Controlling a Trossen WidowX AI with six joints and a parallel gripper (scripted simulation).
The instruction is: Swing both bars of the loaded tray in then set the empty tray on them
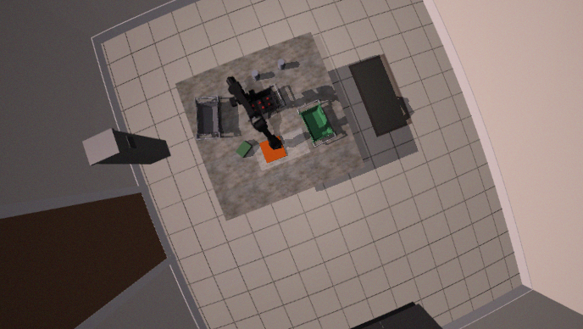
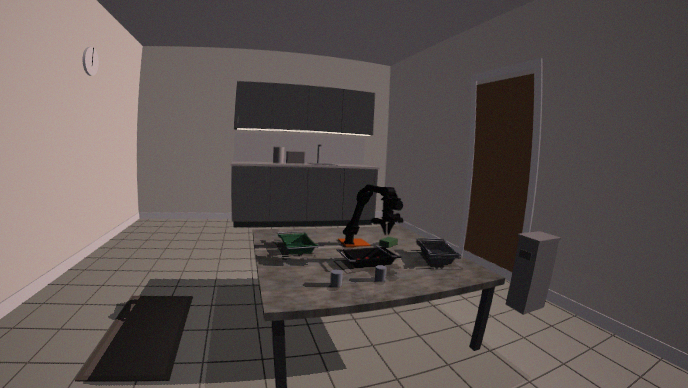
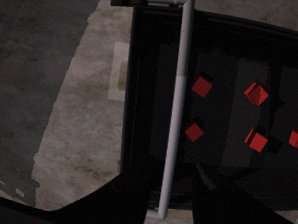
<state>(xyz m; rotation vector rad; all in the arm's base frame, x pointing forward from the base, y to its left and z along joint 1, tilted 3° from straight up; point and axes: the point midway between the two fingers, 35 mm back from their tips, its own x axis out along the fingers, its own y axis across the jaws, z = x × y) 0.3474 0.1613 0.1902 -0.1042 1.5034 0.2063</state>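
The loaded tray [image 1: 274, 102] [image 2: 367, 262] [image 3: 220, 55] is black with several red blocks [image 3: 202, 86] inside. Its near wire bar [image 3: 176, 110] lies across the top, just inside one end wall, in the wrist view. The bar [image 1: 280, 97] at the other end appears swung out. My gripper [image 2: 386, 233] [image 3: 173, 168] is slightly open and empty above the first bar's end of the tray; the bar shows below the gap between its fingers. An empty dark grey tray [image 1: 208, 119] [image 2: 438, 251] and an empty green tray [image 1: 317, 123] [image 2: 298, 243] stand apart from it.
A green block [image 1: 243, 148] [image 2: 388, 242] lies near the orange plate [image 1: 271, 156] [image 2: 350, 242] at the arm's base. Two small grey cylinders [image 1: 255, 75] [image 1: 281, 64] [image 2: 336, 278] [image 2: 380, 273] stand by the loaded tray.
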